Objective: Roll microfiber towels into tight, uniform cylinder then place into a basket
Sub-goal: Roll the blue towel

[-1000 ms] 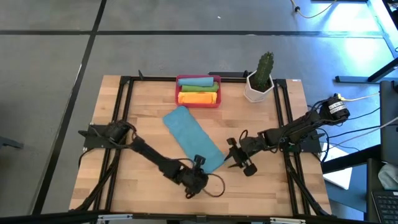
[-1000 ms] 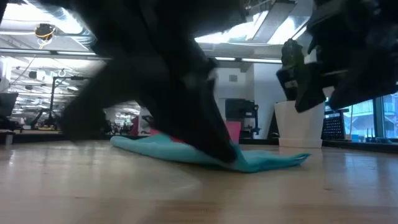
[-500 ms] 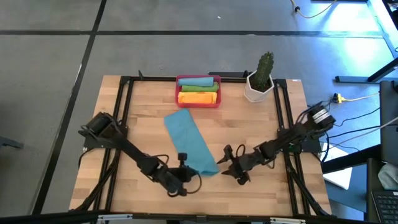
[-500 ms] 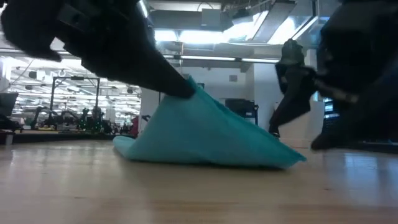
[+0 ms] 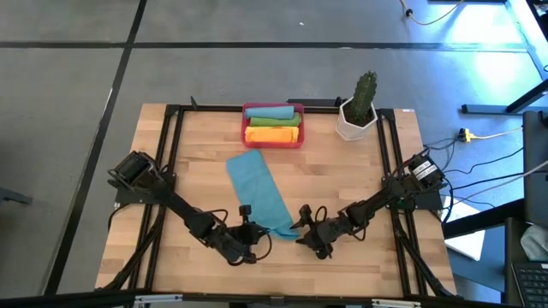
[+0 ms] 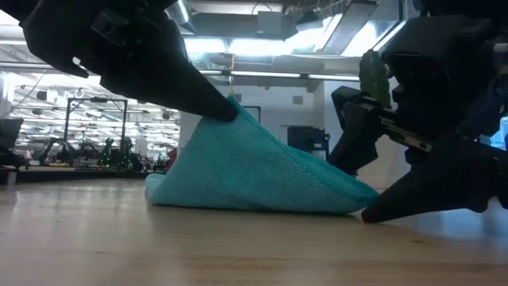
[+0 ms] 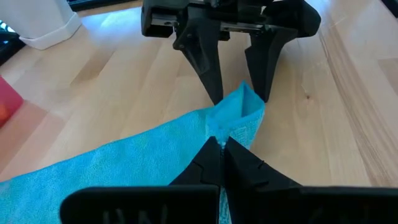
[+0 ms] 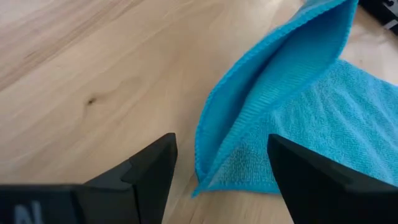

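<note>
A teal blue towel [image 5: 261, 192] lies slantwise on the table, with its near end raised into a peak [image 6: 238, 119]. My left gripper [image 5: 249, 229] is shut on that near end. My right gripper [image 5: 302, 233] is open and low at the towel's near right corner [image 8: 205, 180]. One finger stands on each side of the corner, as the left wrist view [image 7: 239, 96] shows; I cannot tell whether they touch it. The red basket [image 5: 247, 125] at the far middle holds a teal roll, a green roll and an orange roll. My left gripper pinches the towel's near edge [image 7: 214, 127] between its two shut fingers, close to the near left corner. The fingers come slanting down from the table's left. The pinched part is lifted clear; the near right corner [image 6: 357, 208] and the far part rest on the table.
A white pot with a cactus [image 5: 356, 115] stands right of the basket at the far right. Bare wood lies to the left of the towel [image 5: 188, 154] and along the near edge. A black frame runs along the table's sides.
My left gripper has gone toward the table's left and up, lifting the towel's near edge from flat into a peak while the far part stayed down. My right gripper has gone left and down to the towel's near right corner.
</note>
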